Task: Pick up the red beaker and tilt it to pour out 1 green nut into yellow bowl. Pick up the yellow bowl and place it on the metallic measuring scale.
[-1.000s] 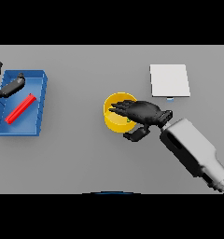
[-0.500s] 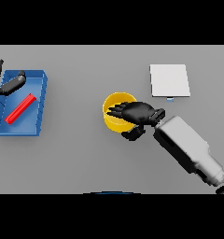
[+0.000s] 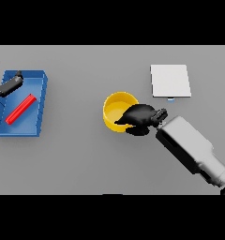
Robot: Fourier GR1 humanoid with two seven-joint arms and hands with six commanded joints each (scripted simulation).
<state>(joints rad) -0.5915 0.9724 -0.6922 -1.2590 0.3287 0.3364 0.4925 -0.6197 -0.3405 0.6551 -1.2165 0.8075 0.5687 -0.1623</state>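
r hand [image 3: 140, 116] over near-right rim of yellow bowl [image 3: 115, 109], fingers curled round rim, gripping it | bowl on table [image 3: 81, 159], mid, left of metallic scale [image 3: 170, 80] | red beaker [image 3: 20, 109] lying in blue tray [image 3: 41, 101] far left | l hand [image 3: 9, 85] at tray's far corner, fingers straight

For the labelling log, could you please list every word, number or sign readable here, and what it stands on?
None can be read.
The measuring scale shows a plain pale top; a small bluish mark at its near edge is too small to read.
The yellow bowl, red beaker and blue tray carry no visible text.
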